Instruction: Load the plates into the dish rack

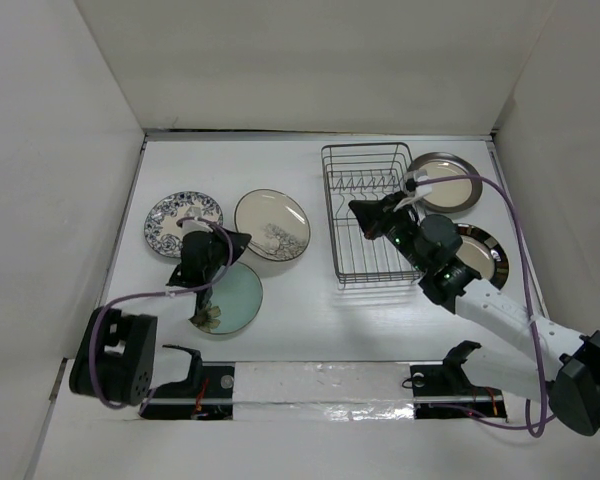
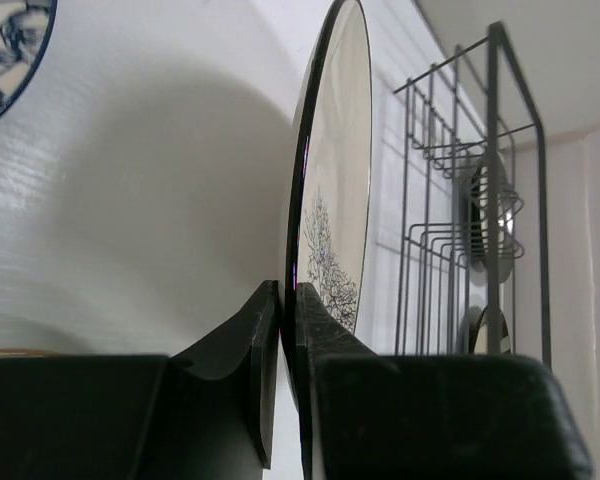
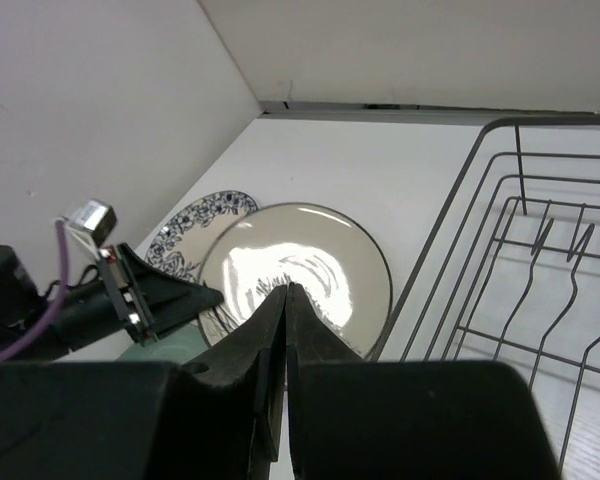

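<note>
Above the table (image 1: 300,310), left jaws pinch tree-print plate (image 1: 265,210) rim; right jaws closed.

Plates (image 1: 272,225) either side — rack (image 1: 368,215) between

— Where's the rectangular grey wire dish rack (image 1: 370,215)?
— Right of centre. One beige dark-rimmed plate (image 1: 443,183) lies flat at its far right, and a second beige plate (image 1: 487,258) lies nearer.
— Others?
— Left: cream tree-print plate (image 1: 272,224), black-and-white patterned plate (image 1: 170,215), pale green plate (image 1: 235,295) nearest.
</note>
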Available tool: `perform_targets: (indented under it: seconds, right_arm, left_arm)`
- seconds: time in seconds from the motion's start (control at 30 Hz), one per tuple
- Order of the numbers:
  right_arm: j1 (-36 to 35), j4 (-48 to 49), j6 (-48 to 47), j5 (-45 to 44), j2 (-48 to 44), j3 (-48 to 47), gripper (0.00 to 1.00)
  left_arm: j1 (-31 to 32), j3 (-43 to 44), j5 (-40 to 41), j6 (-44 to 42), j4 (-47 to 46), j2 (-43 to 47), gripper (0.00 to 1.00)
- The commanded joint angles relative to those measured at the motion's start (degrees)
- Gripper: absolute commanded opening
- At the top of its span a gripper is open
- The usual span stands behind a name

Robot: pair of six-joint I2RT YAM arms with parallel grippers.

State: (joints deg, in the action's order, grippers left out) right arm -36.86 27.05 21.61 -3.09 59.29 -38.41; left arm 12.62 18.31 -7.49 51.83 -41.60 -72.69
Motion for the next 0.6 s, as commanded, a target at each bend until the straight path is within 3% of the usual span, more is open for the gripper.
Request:
perform_targets:
  seconds: [0.0, 0.13, 0.37, 0.57]
  right_arm:
    - [-0.58, 1.96, -1.13, 1.77, 1.27, -1.66, 0.09]
    - [-0.58, 2.22, -1.21, 4.57, 2.85, -2.36, 0.25]
    - [0.47, 2.66, -0.6, 9.33, 7.06, -4.64, 0.76]
    - [0.48, 2.22, 1.59, 15.39, 15.14, -8.78, 0.89]
  left_arm:
    - [-1.1, 1.29, 2.03, -1.73, -1.12, 8.51, 0.0]
    - [-1.72, 1.65, 1.25, -2.26, 3.36, 15.8, 0.0]
    - [-2.43, 6.82, -0.86, -4.89, 14.34, 27.94, 0.0]
    - [-2.43, 12.28, -5.68, -6.48, 20.51, 34.18, 0.0]
